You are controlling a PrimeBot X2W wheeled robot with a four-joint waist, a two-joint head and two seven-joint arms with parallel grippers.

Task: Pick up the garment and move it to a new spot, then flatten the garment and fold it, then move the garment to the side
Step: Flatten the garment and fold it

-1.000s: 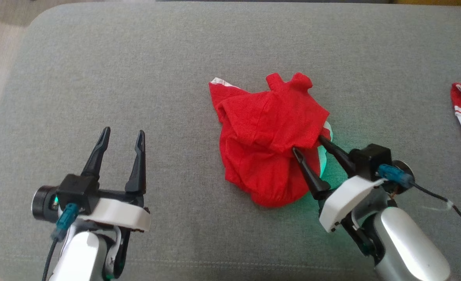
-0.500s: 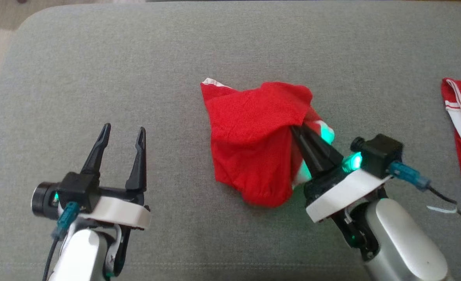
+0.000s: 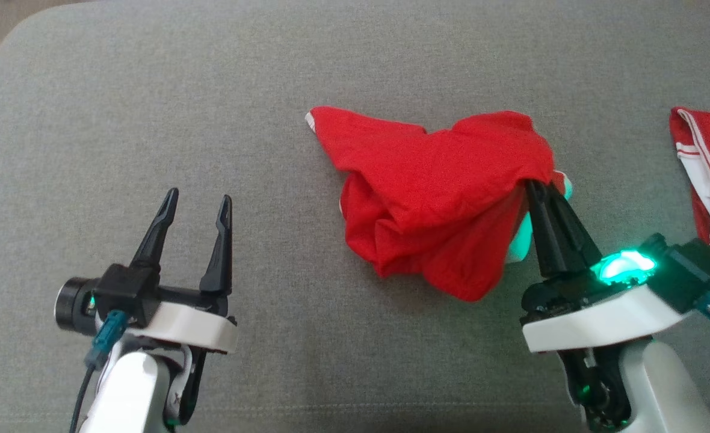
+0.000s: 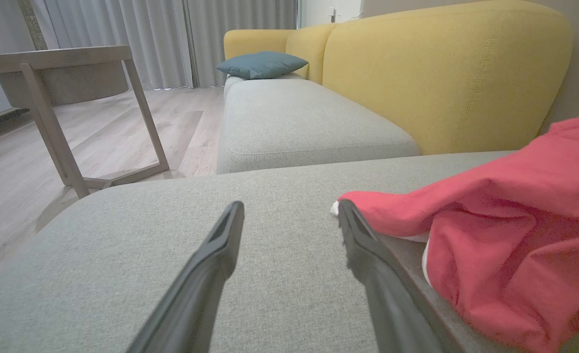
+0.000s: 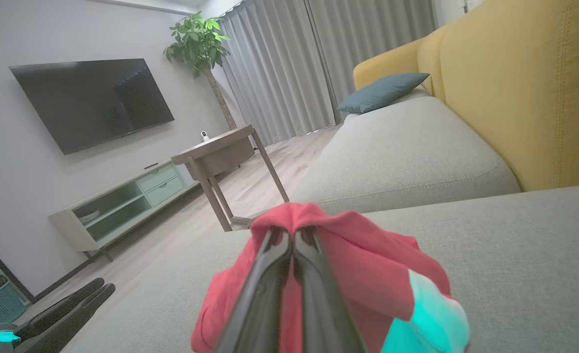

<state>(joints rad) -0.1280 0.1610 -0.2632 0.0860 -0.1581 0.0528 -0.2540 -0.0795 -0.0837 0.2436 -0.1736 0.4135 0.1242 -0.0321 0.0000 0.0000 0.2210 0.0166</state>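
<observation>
A second red garment with white stripes [image 3: 701, 174] lies at the right edge of the head view, near the right arm, so the grey woven sofa cushion [image 3: 150, 90] is crowded on that side. The right gripper [image 3: 535, 186] is pinched closed on a fold of the crumpled red cloth garment [image 3: 445, 192], holding that part raised while the rest sags to the cushion mid-seat. The left gripper [image 3: 199, 197] stands open and empty over bare cushion to the garment's left. Behind rises the mustard-yellow sofa back [image 4: 441, 73]; a blue-grey pillow [image 4: 261, 64] sits far along the next seat. The cushion's rounded left corner drops to pale wooden floor [image 4: 24, 162], where a wooden side table [image 4: 54, 56] stands. Broad bare fabric lies left of and beyond the garment.
</observation>
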